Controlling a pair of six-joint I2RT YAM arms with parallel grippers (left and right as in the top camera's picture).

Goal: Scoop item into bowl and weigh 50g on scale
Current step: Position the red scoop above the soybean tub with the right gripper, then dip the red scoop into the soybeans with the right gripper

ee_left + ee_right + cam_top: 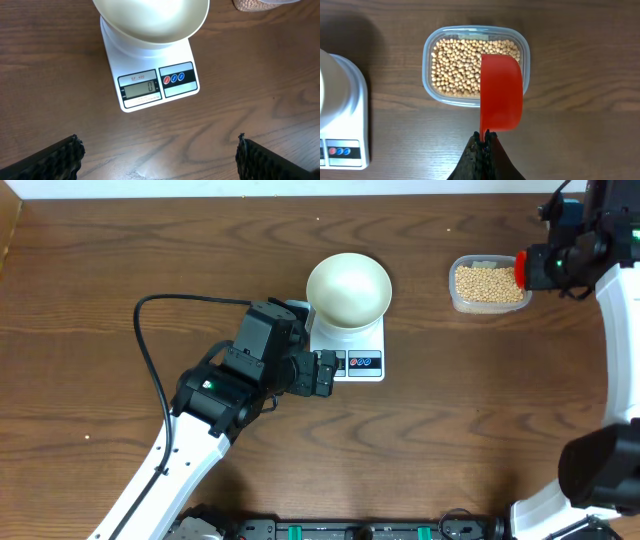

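One bare bowl [348,288] on scale [362,362], one tub [426,60] of beans [455,65], one red scoop [501,92] over the tub.
Bowl round, smooth, cream; scale white, rectangular, display reads 0, mid-worktop [80,300]. Tub clear plastic with rounded corners, well right of scale, holding many small round tan beans. Right claw [482,142] clamped on the plastic scoop's handle. Left claw [159,152] spread wide, holding nothing, just before the scale's front.
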